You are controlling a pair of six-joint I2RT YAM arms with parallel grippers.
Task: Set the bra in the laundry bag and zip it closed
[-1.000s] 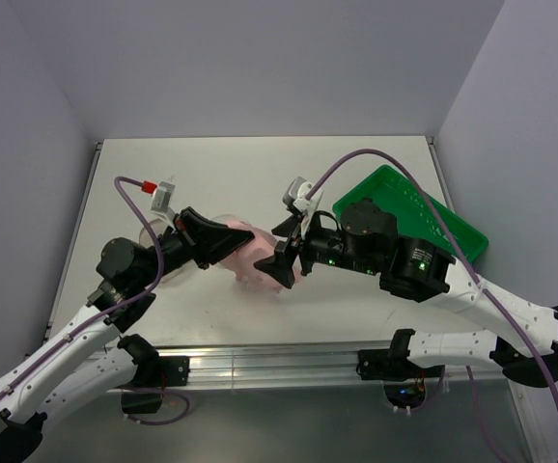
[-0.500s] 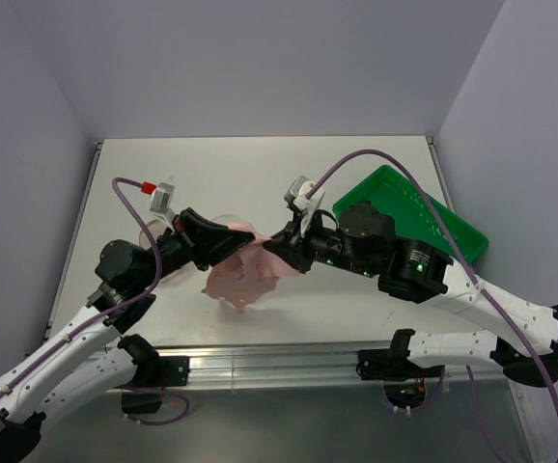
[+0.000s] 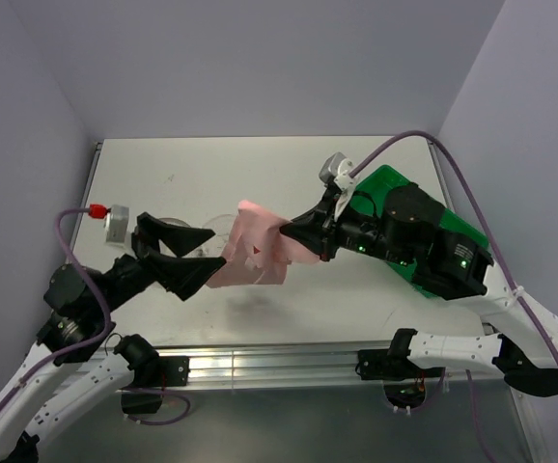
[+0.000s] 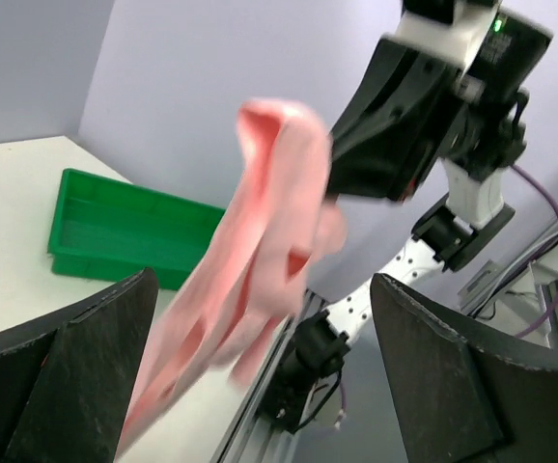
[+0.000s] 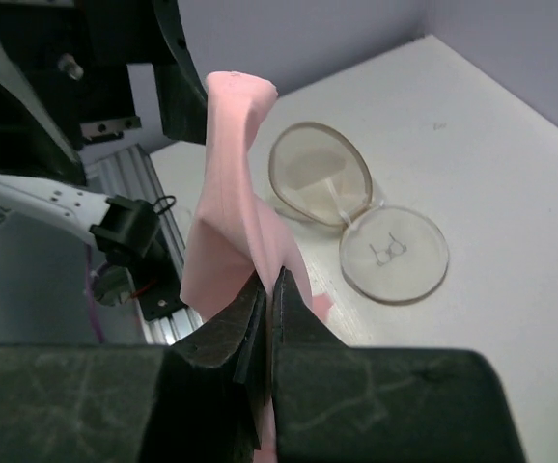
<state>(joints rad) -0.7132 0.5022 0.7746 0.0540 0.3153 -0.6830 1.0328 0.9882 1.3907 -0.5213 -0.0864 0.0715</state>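
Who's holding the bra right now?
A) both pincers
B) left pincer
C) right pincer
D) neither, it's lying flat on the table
C: the right pincer is shut on a fold of the bra and holds it up, while the left pincer stands wide open with nothing clamped.

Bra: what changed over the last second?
Handover. The left gripper opened, let go of the bra and pulled back left; the right gripper shut on it and lifted it up toward the right. Unchanged: laundry bag lying open on the table, green tray.
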